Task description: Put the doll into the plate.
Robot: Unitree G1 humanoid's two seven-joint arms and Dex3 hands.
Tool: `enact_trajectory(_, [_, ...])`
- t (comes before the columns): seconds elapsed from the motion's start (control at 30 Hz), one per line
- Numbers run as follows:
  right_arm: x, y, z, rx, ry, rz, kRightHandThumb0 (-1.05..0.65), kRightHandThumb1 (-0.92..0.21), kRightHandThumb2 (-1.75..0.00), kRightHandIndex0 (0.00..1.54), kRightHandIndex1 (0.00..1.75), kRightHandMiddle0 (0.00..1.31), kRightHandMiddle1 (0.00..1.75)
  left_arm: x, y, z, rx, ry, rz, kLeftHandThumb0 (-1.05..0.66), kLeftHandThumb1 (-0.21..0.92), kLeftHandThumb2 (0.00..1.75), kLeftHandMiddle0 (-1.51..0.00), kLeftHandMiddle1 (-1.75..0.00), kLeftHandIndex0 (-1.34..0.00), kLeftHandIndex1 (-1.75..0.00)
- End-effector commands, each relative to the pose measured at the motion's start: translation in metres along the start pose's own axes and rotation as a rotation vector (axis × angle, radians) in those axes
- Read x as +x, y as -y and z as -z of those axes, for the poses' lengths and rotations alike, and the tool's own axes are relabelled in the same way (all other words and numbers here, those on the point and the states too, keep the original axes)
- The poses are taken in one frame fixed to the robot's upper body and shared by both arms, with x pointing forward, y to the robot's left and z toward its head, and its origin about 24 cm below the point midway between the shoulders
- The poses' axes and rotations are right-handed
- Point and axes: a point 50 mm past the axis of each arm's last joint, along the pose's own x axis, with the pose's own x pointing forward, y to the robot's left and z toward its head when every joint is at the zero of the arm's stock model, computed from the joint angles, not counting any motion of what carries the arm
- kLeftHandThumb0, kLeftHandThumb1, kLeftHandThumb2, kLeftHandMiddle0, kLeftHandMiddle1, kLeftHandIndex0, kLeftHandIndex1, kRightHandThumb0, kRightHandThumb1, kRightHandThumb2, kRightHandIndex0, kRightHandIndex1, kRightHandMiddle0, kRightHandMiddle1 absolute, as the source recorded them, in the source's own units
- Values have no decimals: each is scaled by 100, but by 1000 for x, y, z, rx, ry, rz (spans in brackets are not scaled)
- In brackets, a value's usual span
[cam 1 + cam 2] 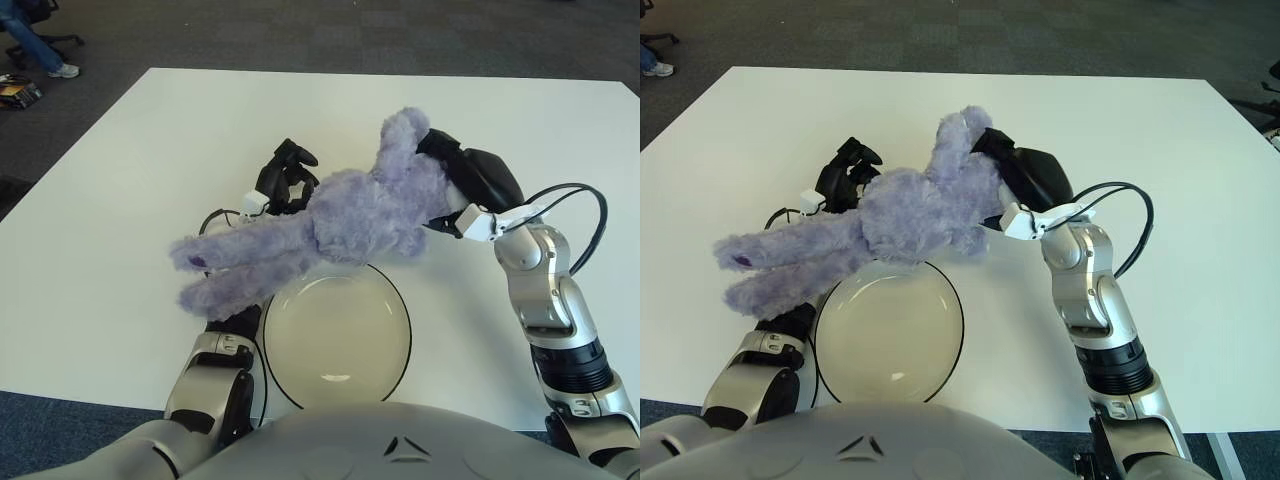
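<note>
Right hand (470, 175) grips the purple doll (330, 225) by its far right end; left hand (285, 180) shows behind its middle, fingers curled, not gripping it. Doll hangs across the plate's (395, 350) far rim, legs trailing left. Risk: released here, it drapes over the rim onto the table (120, 200), since most of it lies outside the plate.

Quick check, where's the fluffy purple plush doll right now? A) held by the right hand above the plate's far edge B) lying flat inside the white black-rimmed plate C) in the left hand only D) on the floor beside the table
A: the fluffy purple plush doll is gripped by the right hand only, and the white black-rimmed plate below it holds nothing.
</note>
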Motion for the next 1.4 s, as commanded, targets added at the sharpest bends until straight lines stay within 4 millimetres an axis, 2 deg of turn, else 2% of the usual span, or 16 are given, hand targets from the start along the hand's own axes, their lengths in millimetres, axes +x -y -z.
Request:
enact_trajectory(0.0, [0, 7, -5, 81, 20, 32, -1, -6, -152, 73, 165, 74, 162, -20, -5, 21, -4, -89, -26, -1, 30, 134, -51, -175, -50, -175])
enact_trajectory(0.53, [0, 20, -17, 281, 76, -11, -1, -5, -153, 74, 164, 74, 162, -19, -5, 24, -2, -91, -28, -1, 31, 134, -51, -175, -49, -175])
enact_trajectory(0.6, [-2, 27, -24, 305, 87, -26, -1, -5, -153, 74, 164, 74, 162, -18, -5, 24, -2, -90, -26, -1, 31, 134, -51, -175, -50, -175])
enact_trajectory(0.87, [-5, 36, -29, 429, 114, -120, -1, -5, -153, 74, 164, 74, 162, -17, -5, 25, -7, -92, -22, -1, 30, 134, -51, -175, -50, -175])
enact_trajectory(0.93, [-8, 40, -40, 441, 136, -140, -1, -6, -152, 75, 163, 75, 161, -17, -5, 25, -7, -92, -22, -1, 31, 134, -51, -175, -50, -175])
enact_trajectory(1.37, [-18, 33, -53, 486, 191, -280, -1, -6, -150, 75, 161, 75, 159, -15, -5, 26, -6, -81, -21, -1, 29, 136, -52, -175, -51, -175])
